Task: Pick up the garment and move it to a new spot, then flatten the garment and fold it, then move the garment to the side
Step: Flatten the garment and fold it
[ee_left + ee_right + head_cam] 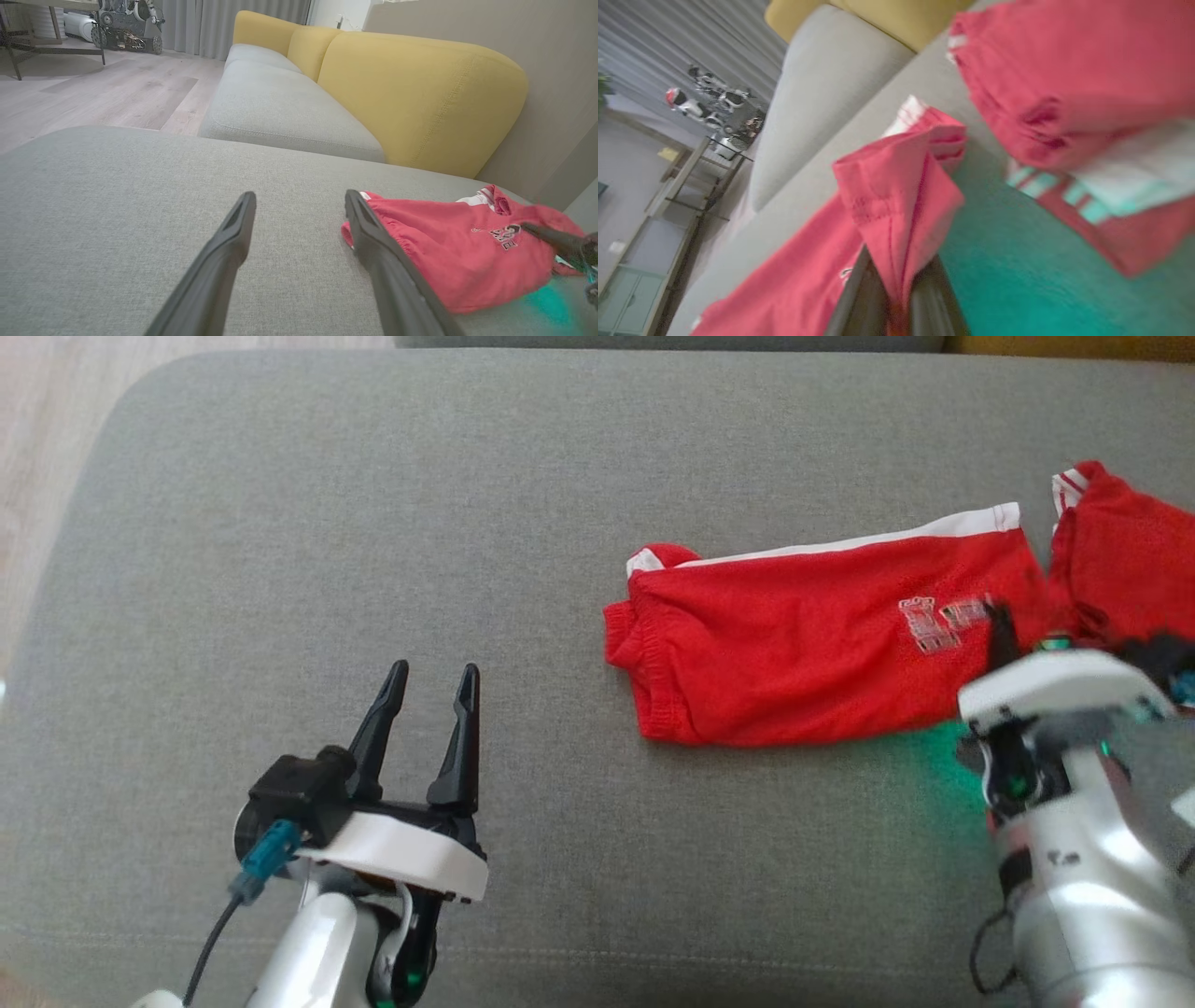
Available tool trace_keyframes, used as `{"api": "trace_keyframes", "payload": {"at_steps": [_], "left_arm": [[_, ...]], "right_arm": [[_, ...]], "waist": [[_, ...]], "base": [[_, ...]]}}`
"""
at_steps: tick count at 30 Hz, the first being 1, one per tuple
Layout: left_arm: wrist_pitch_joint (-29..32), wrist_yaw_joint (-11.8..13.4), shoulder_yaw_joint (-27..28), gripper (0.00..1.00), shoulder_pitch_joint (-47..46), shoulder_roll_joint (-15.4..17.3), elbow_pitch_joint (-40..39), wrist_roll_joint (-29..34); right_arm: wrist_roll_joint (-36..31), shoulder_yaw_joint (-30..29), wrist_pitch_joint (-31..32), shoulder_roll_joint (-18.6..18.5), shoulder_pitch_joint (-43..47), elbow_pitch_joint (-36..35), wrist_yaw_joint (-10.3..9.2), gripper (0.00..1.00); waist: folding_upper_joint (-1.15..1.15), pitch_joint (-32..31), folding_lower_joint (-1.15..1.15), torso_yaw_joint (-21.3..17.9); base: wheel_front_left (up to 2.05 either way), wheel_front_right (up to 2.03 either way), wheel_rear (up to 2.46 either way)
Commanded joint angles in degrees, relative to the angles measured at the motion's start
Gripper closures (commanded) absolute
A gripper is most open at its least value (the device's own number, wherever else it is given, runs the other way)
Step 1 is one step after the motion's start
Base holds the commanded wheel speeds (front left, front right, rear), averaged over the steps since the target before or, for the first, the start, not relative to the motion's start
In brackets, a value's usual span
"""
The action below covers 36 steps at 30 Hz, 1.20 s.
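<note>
A red garment point(803, 653) with a white side stripe and a small printed logo lies flat on the grey cushion point(373, 523), right of centre. My right gripper point(1004, 621) is at its right end, shut on a pinched fold of the red cloth point(896, 196), which rises between the two dark fingers point(852, 303). My left gripper point(435, 667) hovers over bare cushion at the lower left, open and holding nothing, well left of the garment. In the left wrist view the garment point(458, 261) lies just right of the left gripper point(300, 196), with the right gripper point(551, 238) on its far end.
More red clothing with white trim point(1130, 569) lies at the cushion's right edge, close behind the right gripper, and appears as a stack point(1064, 70). A yellow sofa back point(420, 93) and grey seat point(280, 107) stand beyond. Wooden floor point(37, 448) lies past the cushion's left edge.
</note>
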Motion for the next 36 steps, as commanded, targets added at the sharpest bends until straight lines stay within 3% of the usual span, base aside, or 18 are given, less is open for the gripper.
{"api": "trace_keyframes", "payload": {"at_steps": [1,13,26,27,28,36], "left_arm": [[-0.30,-0.12,1.80,0.00,-1.17,0.32,-1.65,-0.34],[-0.30,0.17,2.40,0.00,0.12,0.32,-1.60,-0.68],[-0.30,0.51,1.64,0.00,0.14,0.32,-1.61,-1.31],[-0.30,0.57,1.58,0.00,0.13,0.32,-1.60,-1.39],[-0.30,0.62,1.49,0.00,0.14,0.32,-1.60,-1.46],[-0.30,0.62,2.16,0.00,0.08,0.32,-1.55,-1.49]], "right_arm": [[1.39,4.06,-0.98,0.51,-3.45,-3.78,-0.05,1.00],[10.57,29.69,2.49,0.51,2.61,-19.98,-0.05,1.00],[9.94,39.83,5.45,0.51,4.03,-17.80,-0.05,1.00],[9.31,40.32,5.48,0.51,3.93,-17.23,-0.05,0.55],[8.85,40.73,5.70,0.51,3.92,-16.60,-0.05,0.00],[8.00,44.09,8.31,0.51,3.82,-17.56,-0.05,0.00]], "waist": [[0.00,-0.44,0.00,0.38],[0.00,-2.95,0.00,3.74],[0.00,-1.58,0.00,7.06],[0.00,-1.51,0.00,7.15],[0.00,-1.46,0.00,7.27],[0.00,-0.83,0.00,6.82]], "base": [[0.00,0.00,0.00],[0.00,0.00,0.00],[0.00,0.00,0.00],[0.00,0.00,0.00],[0.00,0.00,0.00],[0.00,0.00,0.00]]}}
